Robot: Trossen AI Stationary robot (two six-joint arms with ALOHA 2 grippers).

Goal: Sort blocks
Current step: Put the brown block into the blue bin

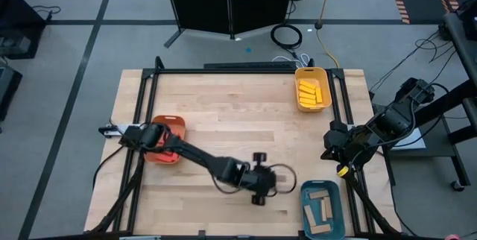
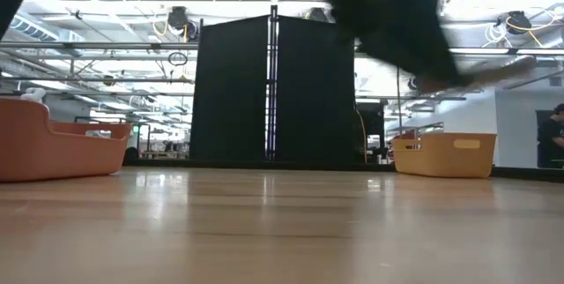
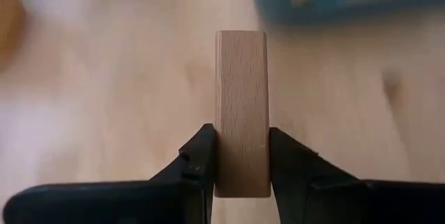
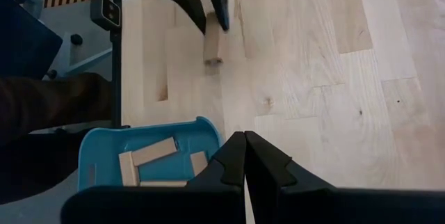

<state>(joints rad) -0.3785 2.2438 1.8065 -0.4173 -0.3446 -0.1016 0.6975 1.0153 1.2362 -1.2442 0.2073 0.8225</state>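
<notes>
Count of trays, blocks, arms

Three trays: orange, yellow, teal. Four yellow blocks; five or so tan blocks, one more tan block gripped. Two arms.

Left arm stretched toward the teal tray, left gripper clamped on a tan block beside it, right gripper closed, parked beyond the tray.

Two dark jointed arms, showing black wedge-tipped fingers; right arm trailing black cables, carrying a yellow mark.
</notes>
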